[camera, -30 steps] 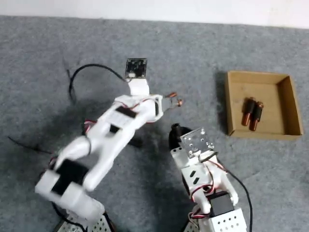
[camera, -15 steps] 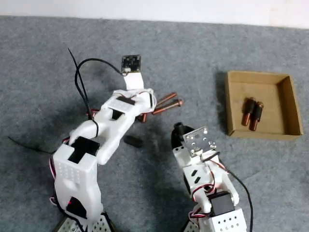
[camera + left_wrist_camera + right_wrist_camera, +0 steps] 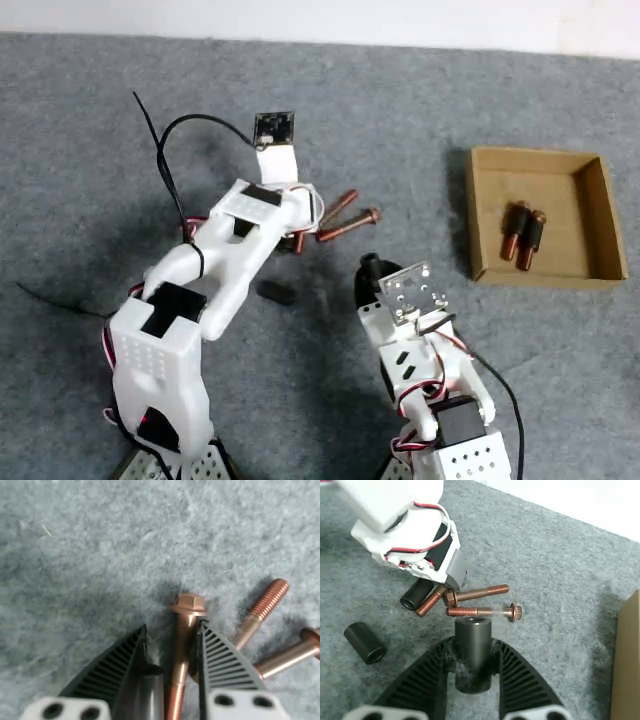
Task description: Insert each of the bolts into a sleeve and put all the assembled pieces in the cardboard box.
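Step in hand, as judged: pick-up of a bolt for insertion.

The left gripper (image 3: 173, 626) sits low at the centre of the grey carpeted table (image 3: 450, 90). Its jaws are open astride a copper hex-head bolt (image 3: 186, 611): one finger touches the shank, the other stands off it. Two loose copper bolts (image 3: 348, 224) lie just beside, to the right.

The right gripper (image 3: 473, 646) is nearer, clamped on a black cylindrical sleeve (image 3: 472, 635) with the bore facing up.

The open brown cardboard box (image 3: 536, 153) at the right holds two assembled pieces (image 3: 522, 235).

Recommended:
- Close squarely on the shank below the head.
- Lift straight up, clear of the neighbouring bolts.
- Line the threaded end up with the bore before pressing.
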Controlling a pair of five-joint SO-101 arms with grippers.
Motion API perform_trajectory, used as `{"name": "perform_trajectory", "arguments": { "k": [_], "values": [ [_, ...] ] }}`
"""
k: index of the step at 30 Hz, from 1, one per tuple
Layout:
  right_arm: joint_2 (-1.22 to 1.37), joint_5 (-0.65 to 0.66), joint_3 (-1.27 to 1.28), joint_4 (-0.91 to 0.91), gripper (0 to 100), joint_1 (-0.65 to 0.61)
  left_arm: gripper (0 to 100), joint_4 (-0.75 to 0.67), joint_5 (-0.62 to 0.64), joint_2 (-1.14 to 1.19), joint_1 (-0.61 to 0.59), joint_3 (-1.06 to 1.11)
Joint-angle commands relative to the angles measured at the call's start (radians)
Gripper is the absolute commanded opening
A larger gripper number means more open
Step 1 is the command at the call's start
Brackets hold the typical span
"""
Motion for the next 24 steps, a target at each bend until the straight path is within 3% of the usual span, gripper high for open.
{"name": "perform_trajectory", "arguments": {
  "k": [1, 10, 14, 24],
  "values": [
    [-0.018, 0.0, 0.042, -0.039, 0.5, 0.008, 16, 0.029, -0.006, -0.01, 0.004, -0.019],
    [-0.018, -0.003, 0.047, -0.039, 0.5, 0.007, 16, 0.026, -0.011, -0.007, 0.015, -0.022],
    [-0.018, -0.005, 0.047, -0.039, 0.5, 0.007, 16, 0.025, -0.115, -0.007, 0.036, -0.016],
    [-0.018, -0.005, 0.047, -0.039, 0.5, 0.005, 16, 0.026, -0.117, -0.007, 0.035, -0.015]
  ]
}}
